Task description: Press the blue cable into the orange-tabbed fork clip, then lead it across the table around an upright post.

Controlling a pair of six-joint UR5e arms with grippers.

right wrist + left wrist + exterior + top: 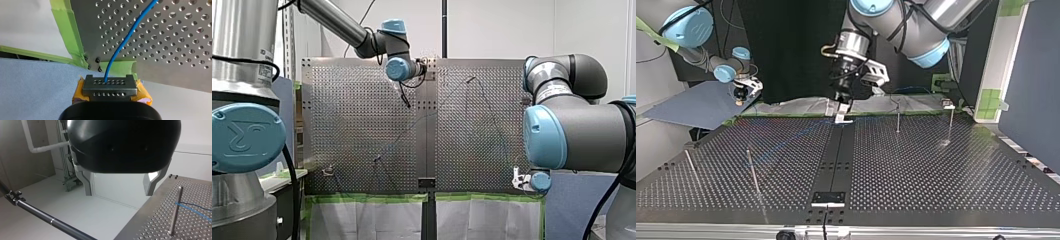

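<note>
My right gripper, upper left in the top view, pinches the blue cable; my left gripper, upper centre there, gapes wide, empty.

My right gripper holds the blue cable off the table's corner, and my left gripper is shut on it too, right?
Not quite. My right gripper does hold the blue cable off the table's corner, but my left gripper is open and holds nothing, as the left wrist view shows.
</note>
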